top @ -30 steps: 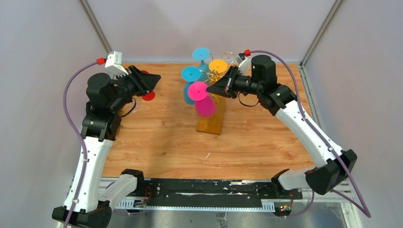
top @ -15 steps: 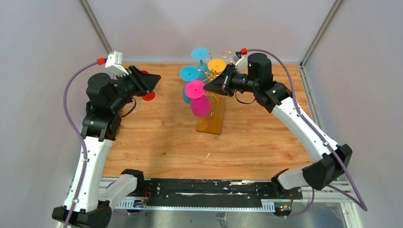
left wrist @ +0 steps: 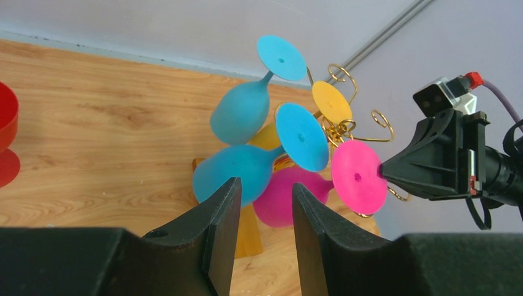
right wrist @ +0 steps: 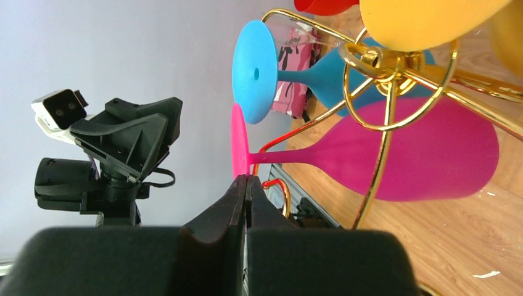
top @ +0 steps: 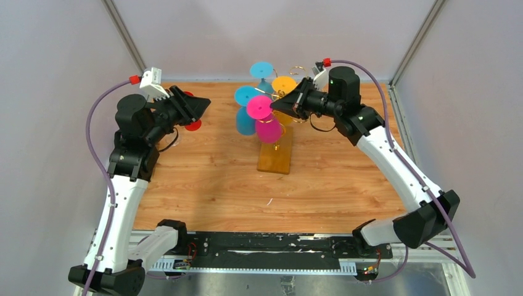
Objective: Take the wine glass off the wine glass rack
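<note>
The wine glass rack (top: pixel 275 159) stands mid-table on an amber base, its gold wire arms (right wrist: pixel 370 61) (left wrist: pixel 345 126) carrying several coloured glasses. A pink wine glass (top: pixel 268 131) (right wrist: pixel 432 151) hangs tilted among the wires, its stem still inside a gold loop. My right gripper (top: pixel 273 106) (right wrist: pixel 247 179) is shut on the edge of its round pink foot (left wrist: pixel 359 177). My left gripper (top: pixel 206 102) (left wrist: pixel 265 185) hovers at the far left of the table, open with nothing between its fingers, pointing toward the rack.
Two blue glasses (top: pixel 247 95) (left wrist: pixel 240 111) and a yellow one (top: pixel 283 85) hang on the same rack close around the pink one. A red glass (top: pixel 193 125) (left wrist: pixel 6 117) stands on the table beside the left gripper. Grey walls enclose the table.
The right gripper has shifted back, taking the pink glass's foot with it, so the glass has swung on the rack. The left arm has barely moved.
</note>
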`<state>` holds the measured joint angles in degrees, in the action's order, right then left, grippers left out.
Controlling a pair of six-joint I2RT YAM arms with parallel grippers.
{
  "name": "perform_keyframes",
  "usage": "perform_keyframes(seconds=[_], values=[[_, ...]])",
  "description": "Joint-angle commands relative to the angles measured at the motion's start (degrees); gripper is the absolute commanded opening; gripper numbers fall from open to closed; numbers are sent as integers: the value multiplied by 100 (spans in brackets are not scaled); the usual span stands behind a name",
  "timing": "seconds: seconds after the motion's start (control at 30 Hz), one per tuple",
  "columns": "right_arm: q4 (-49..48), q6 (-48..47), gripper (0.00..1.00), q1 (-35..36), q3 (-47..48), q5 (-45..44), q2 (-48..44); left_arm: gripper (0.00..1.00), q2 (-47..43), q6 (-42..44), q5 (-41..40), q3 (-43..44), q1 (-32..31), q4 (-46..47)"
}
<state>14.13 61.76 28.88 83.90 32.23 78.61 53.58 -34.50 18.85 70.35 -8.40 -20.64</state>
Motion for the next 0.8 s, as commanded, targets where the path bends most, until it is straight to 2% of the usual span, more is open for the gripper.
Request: perform_keyframes(seconds=[0.0, 0.23, 0.77], values=[[-237, -113, 0, -110, -158, -564, -405, 41, 11, -16, 162, -64, -30, 188], [-227, -120, 0, -135, -450, -927, -741, 41, 41, -36, 177, -82, -30, 223], [-5, -44, 0, -238, -1036, -896, -1532, 40, 72, -106, 241, -78, -30, 267]])
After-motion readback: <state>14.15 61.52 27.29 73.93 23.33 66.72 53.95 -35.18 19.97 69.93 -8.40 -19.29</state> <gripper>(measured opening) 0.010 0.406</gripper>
